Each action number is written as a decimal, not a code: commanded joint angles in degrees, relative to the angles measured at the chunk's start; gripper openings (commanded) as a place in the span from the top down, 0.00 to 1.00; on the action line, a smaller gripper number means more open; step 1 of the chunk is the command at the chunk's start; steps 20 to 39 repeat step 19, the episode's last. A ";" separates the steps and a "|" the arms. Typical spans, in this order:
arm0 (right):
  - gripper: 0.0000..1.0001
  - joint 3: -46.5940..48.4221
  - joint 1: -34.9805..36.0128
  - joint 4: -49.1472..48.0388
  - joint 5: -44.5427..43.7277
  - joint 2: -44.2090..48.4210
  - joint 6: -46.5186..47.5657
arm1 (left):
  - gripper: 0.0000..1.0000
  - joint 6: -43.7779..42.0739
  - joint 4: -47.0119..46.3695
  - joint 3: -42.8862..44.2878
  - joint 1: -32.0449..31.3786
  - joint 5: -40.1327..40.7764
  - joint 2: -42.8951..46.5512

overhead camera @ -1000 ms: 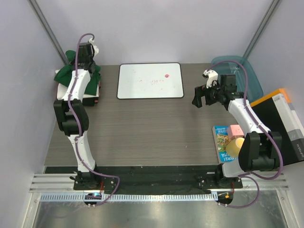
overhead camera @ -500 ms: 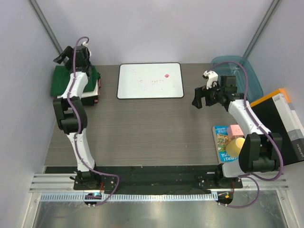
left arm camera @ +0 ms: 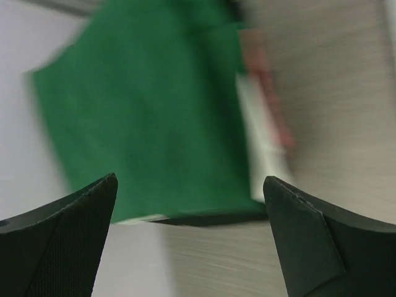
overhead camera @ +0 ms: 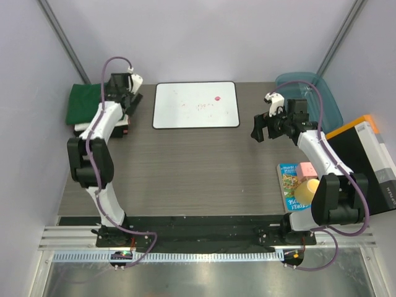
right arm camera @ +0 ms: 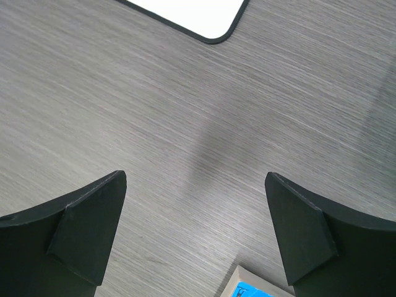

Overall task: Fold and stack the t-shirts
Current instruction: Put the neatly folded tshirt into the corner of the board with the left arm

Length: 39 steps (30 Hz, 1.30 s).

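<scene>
Four folded t-shirts (overhead camera: 79, 114), namely one green shirt (overhead camera: 83, 99), one white shirt (overhead camera: 81, 129), one red shirt and one black shirt (overhead camera: 116, 130), are stacked left of the bench's (overhead camera: 185, 173) single white board (overhead camera: 195, 105). Right of the board are one teal tub (overhead camera: 322, 93), one picture book (overhead camera: 286, 182), one pink block (overhead camera: 305, 170), one rounded yellow object (overhead camera: 306, 190) and one black-and-orange box (overhead camera: 365, 161). There are two robot arms, the left arm (overhead camera: 93, 133) and the right arm (overhead camera: 318, 151).

The white-and-black left arm (overhead camera: 99, 133), a purple cable looped over it, rose from its base and reached toward the far left, its wrist angled rightward at the top. The black two-finger left gripper (left arm camera: 189, 229) pointed downward with its fingers (left arm camera: 68, 241) spread wide and nothing between them. The matching right arm (overhead camera: 318, 154) extended forward and bent inward at the elbow. The right gripper (right arm camera: 195, 232) faced left and down, its fingers likewise wide apart and empty.
</scene>
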<state>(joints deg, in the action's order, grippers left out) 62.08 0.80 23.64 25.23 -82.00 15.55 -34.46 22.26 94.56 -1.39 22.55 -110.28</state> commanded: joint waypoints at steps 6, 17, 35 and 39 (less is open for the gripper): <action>0.00 0.67 -0.09 -3.42 -2.82 5.26 -2.89 | 0.00 36.48 13.95 -8.60 -5.55 -18.16 21.76; 0.00 -4.87 -0.01 -3.51 -4.23 10.10 -2.46 | 0.00 34.72 12.37 -9.58 -5.56 -14.46 25.20; 0.00 -4.87 -0.09 -3.34 -5.19 10.36 -2.46 | 0.00 34.90 11.41 -9.14 -5.56 -13.06 25.29; 0.00 -4.87 -0.09 -3.34 -5.19 10.36 -2.46 | 0.00 34.90 11.41 -9.14 -5.56 -13.06 25.29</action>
